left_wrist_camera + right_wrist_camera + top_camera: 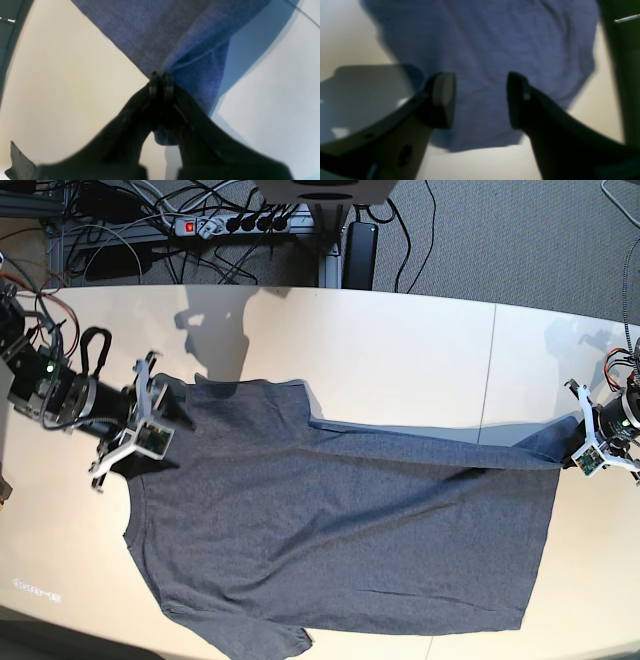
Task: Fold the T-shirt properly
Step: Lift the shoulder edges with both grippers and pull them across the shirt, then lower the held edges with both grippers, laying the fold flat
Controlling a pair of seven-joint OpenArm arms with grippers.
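Observation:
The dark heather-grey T-shirt [340,540] lies spread plain side up across the table [400,350]. At the right, my left gripper [572,448] is shut on a bunched corner of the shirt's edge and holds it slightly off the table. The left wrist view shows the closed fingertips [153,83] pinching the T-shirt [155,32], which hangs in a fold. At the left, my right gripper [166,414] hovers over the shirt's shoulder end. In the right wrist view my right gripper [481,100] stands open, with the T-shirt [482,50] lying beneath and nothing between its fingers.
A seam [488,370] crosses the table on the right half. Behind the table's far edge lie a power strip [235,224] and tangled cables on grey carpet. The shirt's lower sleeve [275,642] reaches the table's curved front edge.

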